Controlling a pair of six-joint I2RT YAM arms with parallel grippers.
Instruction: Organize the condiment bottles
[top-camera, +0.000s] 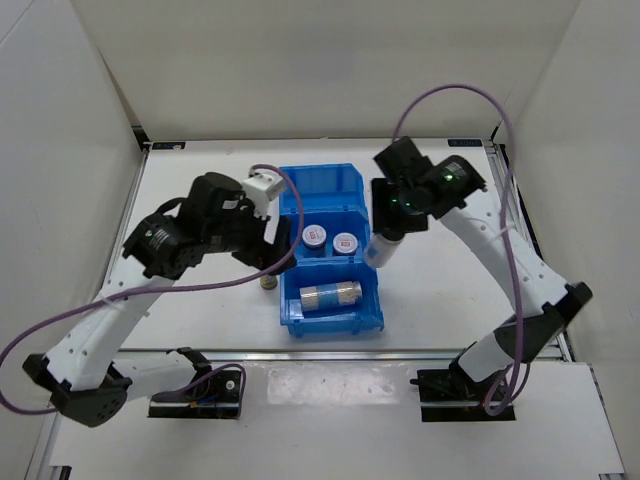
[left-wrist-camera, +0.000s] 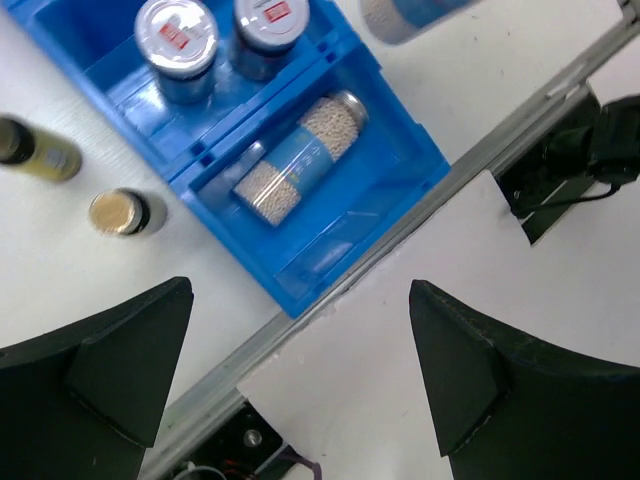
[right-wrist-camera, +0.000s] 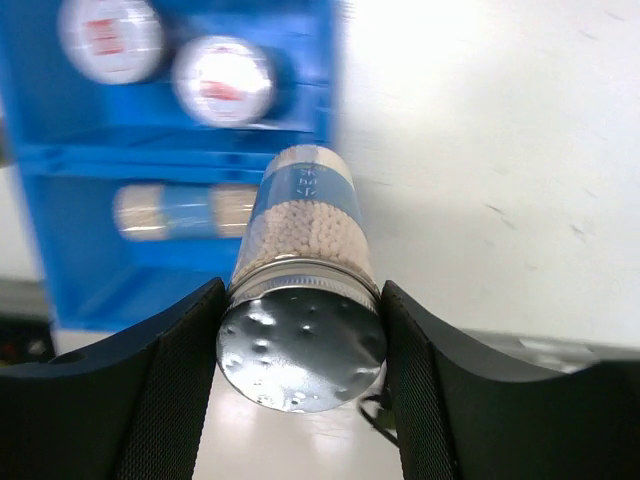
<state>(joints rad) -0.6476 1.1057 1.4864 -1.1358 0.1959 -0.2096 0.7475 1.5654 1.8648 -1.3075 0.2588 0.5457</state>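
With two white-lidded jars (top-camera: 330, 239) upright in the middle compartment of the blue bin (top-camera: 330, 185) and one silver-topped cylinder (top-camera: 330, 296) lying in the near compartment, the right gripper (right-wrist-camera: 300, 330) pinches the second silver-topped cylinder (right-wrist-camera: 300, 250) by its perforated cap end, just off the bin's three o'clock edge. It likely goes beside its twin, which calls for moving towards nine o'clock and lowering. The left gripper (left-wrist-camera: 300, 370) hangs spread and empty. Two amber bottles (left-wrist-camera: 120, 211) wait on the table at the bin's nine o'clock. The jars' red labels and the cylinders' blue ones are unreadable.
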